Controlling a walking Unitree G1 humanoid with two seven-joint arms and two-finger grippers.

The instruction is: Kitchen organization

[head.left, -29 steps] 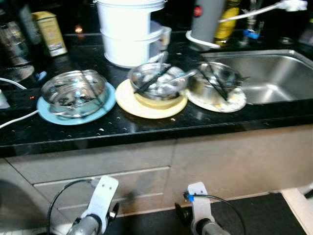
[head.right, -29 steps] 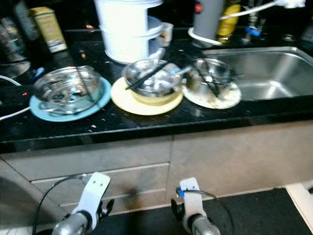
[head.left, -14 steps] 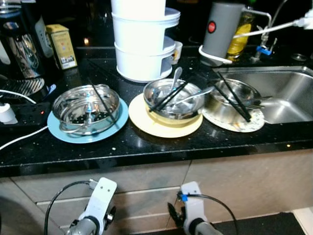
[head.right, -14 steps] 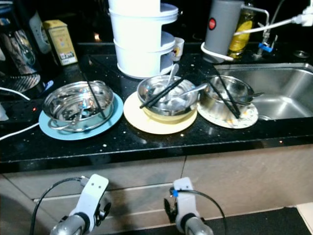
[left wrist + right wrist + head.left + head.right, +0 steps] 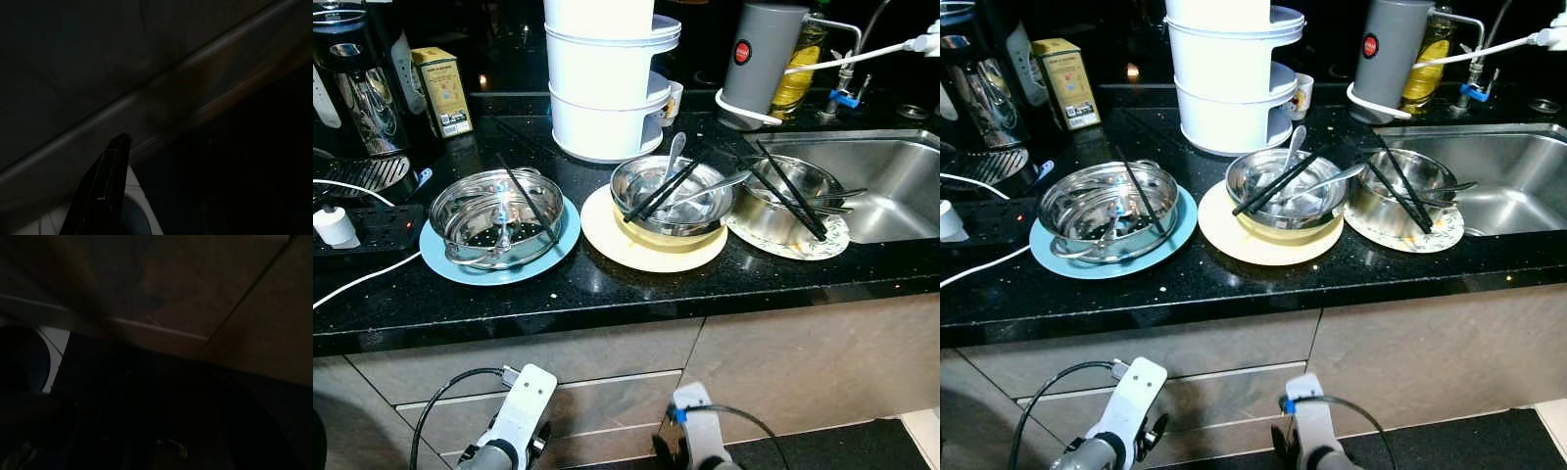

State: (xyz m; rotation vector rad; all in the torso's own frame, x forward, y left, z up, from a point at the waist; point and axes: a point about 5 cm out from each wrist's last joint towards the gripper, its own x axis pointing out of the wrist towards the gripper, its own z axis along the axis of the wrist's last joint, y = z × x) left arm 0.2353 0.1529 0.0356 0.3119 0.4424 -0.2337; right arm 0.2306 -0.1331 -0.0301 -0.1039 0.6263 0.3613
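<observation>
Three sets of dirty dishes stand in a row on the black counter. On the left, a steel perforated bowl rests on a blue plate with one black chopstick across it. In the middle, a steel bowl on a yellow plate holds chopsticks and a spoon. To the right, a steel bowl with chopsticks stands on a white patterned plate beside the sink. My left arm and right arm hang idle low in front of the cabinet drawers. Both wrist views are very dark.
A steel sink lies at the right. Behind the dishes stand stacked white containers, a grey jug with a white cable, a yellow tin and a coffee machine. A power strip and white cables lie at the left.
The camera has shifted and steadied, so the counter now looks sharper and sits further right in view. The dishes keep their places. Both arms still hang low.
</observation>
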